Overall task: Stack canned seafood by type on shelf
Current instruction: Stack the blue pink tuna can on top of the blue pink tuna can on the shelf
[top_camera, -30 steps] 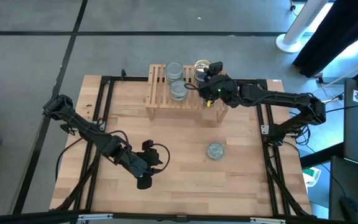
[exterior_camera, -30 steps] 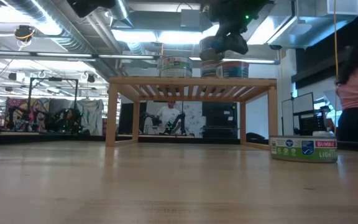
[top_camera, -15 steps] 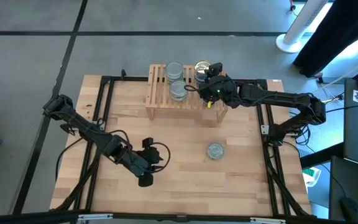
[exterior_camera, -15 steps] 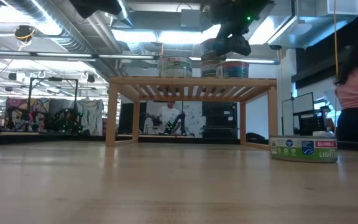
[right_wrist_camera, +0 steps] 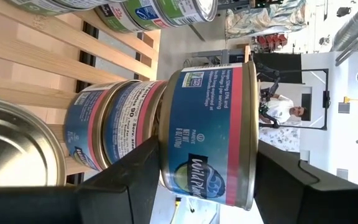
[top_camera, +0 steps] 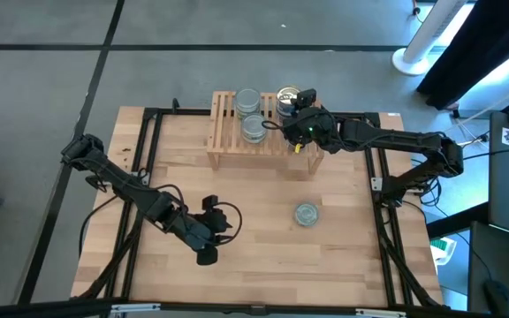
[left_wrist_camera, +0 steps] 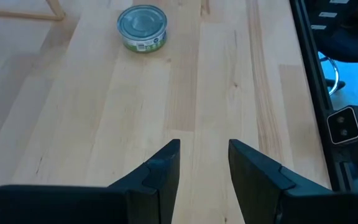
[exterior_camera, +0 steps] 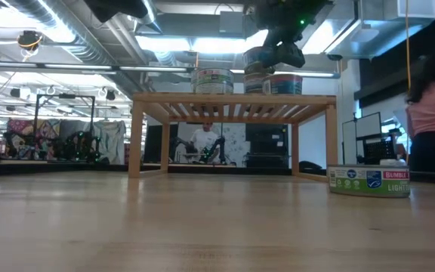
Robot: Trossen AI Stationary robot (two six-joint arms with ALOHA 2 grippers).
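The light-wood shelf [top_camera: 228,141] stands at the table's far side. Two silver-topped tins [top_camera: 254,129] rest on its slats, and a stack of blue-and-red tins [right_wrist_camera: 114,127] stands near its right end. My right gripper [exterior_camera: 272,51] is shut on a blue-labelled tin [right_wrist_camera: 207,134] just above that stack. One green-labelled tin [top_camera: 306,214] sits on the table right of centre. My left gripper [left_wrist_camera: 204,146] hovers open over the near left of the table [top_camera: 207,252], with nothing between its fingers. My right gripper pinches the blue-labelled tin by its flat lid and base, one finger on each. The fingers come from the table's right, nearly level. The tin sits right at the top of the stacked tins [exterior_camera: 282,83], slightly tilted in the low view.
The shelf's left part [top_camera: 222,106] has bare slats. Black frame rails [top_camera: 148,141] run along the table's sides. Bare wood lies between the shelf and the loose tin [left_wrist_camera: 142,27]. A person [exterior_camera: 433,106] stands beyond the table's right side.
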